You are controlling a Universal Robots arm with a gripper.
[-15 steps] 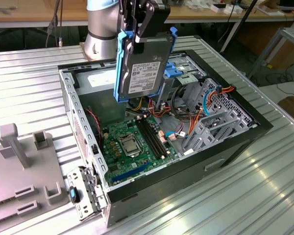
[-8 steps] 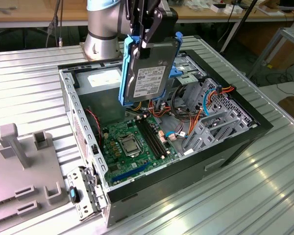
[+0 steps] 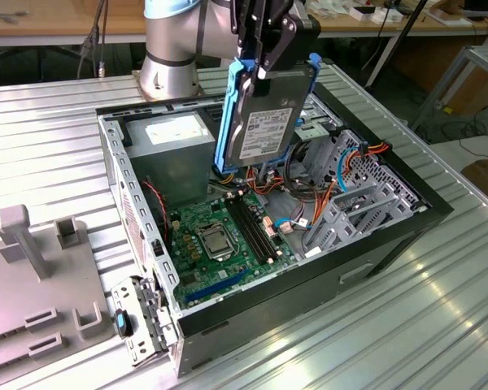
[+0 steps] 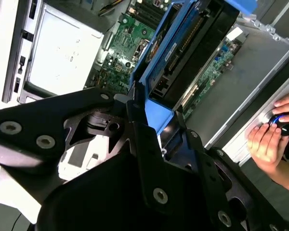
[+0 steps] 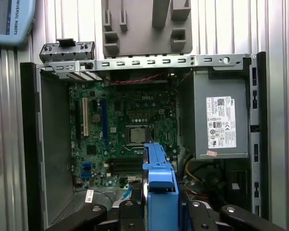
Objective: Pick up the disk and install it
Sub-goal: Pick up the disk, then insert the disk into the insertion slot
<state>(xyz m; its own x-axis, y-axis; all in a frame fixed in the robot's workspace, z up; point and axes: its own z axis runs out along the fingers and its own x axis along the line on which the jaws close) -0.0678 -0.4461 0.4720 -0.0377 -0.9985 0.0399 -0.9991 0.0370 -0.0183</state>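
Upright, the disk [image 3: 265, 123] hangs clamped in the gripper [image 3: 263, 65].

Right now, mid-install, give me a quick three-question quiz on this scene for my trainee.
1. True or false: the hand is shut on the disk.
2. In the exterior view, relative to the open computer case, the disk is: A lying inside, B held above, C lying beside.
3. Fill in: the plastic edging the disk is coloured ____.
Key: 1 true; 2 B; 3 blue.
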